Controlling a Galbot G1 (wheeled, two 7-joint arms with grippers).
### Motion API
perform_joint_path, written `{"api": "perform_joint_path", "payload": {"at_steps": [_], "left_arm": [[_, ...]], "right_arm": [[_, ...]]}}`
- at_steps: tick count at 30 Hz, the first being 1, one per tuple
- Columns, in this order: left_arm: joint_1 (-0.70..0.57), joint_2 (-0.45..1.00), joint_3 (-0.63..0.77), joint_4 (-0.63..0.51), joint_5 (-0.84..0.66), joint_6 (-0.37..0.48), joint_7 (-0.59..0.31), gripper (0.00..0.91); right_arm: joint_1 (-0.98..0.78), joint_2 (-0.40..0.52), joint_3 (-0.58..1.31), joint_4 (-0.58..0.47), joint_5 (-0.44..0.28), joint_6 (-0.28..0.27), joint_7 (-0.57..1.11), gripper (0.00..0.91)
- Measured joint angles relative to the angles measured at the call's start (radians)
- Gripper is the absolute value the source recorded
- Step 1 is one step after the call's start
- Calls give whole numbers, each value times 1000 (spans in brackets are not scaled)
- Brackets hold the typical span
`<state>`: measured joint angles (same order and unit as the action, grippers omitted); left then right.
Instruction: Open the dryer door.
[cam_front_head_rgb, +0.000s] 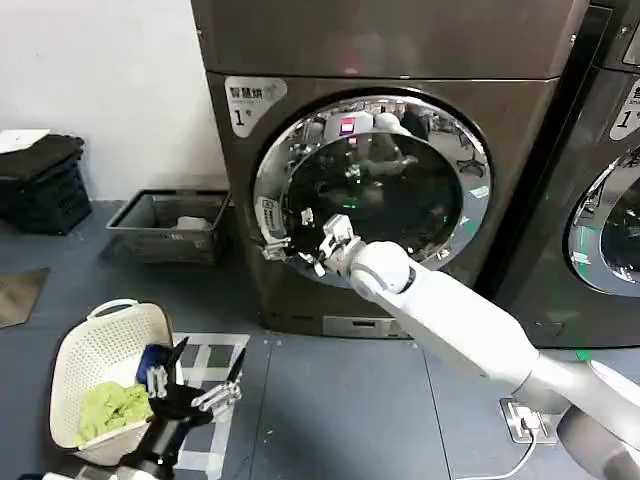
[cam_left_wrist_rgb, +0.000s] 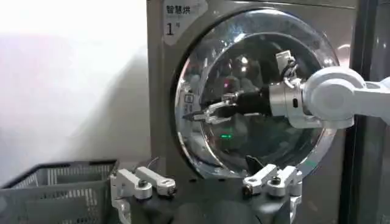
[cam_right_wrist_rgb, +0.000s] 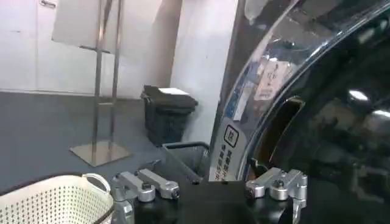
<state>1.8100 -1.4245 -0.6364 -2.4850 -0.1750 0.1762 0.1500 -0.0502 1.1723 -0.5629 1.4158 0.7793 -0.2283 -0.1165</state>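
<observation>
At the dryer door (cam_front_head_rgb: 400, 190), chrome-rimmed with dark glass, the right gripper (cam_front_head_rgb: 310, 245) holds its jaws apart.

Grey crate (cam_front_head_rgb: 168, 226) beside dryer door (cam_front_head_rgb: 372, 190)

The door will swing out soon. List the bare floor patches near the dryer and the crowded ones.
Bare: floor before the dryer door, between the checked mat and the floor socket. Crowded: the grey crate beside the dryer, the white basket with the left end effector over it.
</observation>
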Motion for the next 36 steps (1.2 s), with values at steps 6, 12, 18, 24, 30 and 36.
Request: {"api": "perform_joint_path", "payload": {"at_steps": [6,12,18,24,30,36], "left_arm": [[-1,0,0,2,-1,0,0,907],[0,0,0,2,-1,0,0,907],[0,0,-1,3,-2,-1,0,907],[-1,-1,-2,3,-3,-1,0,907],[2,-1,-3,3,-5,-3,0,907],[1,0,-4,2,-6,-3,0,907]], "right_arm": [[12,11,-9,-22,0,12,-29,907],[23,18,-19,-39,1,17,-53,907],[34,18,-29,-52,2,22,-92,907],[42,12,-39,-58,4,33,-142,907],[42,-8,-49,-39,22,42,-190,907],[44,-36,-60,-5,30,54,-242,907]]}}
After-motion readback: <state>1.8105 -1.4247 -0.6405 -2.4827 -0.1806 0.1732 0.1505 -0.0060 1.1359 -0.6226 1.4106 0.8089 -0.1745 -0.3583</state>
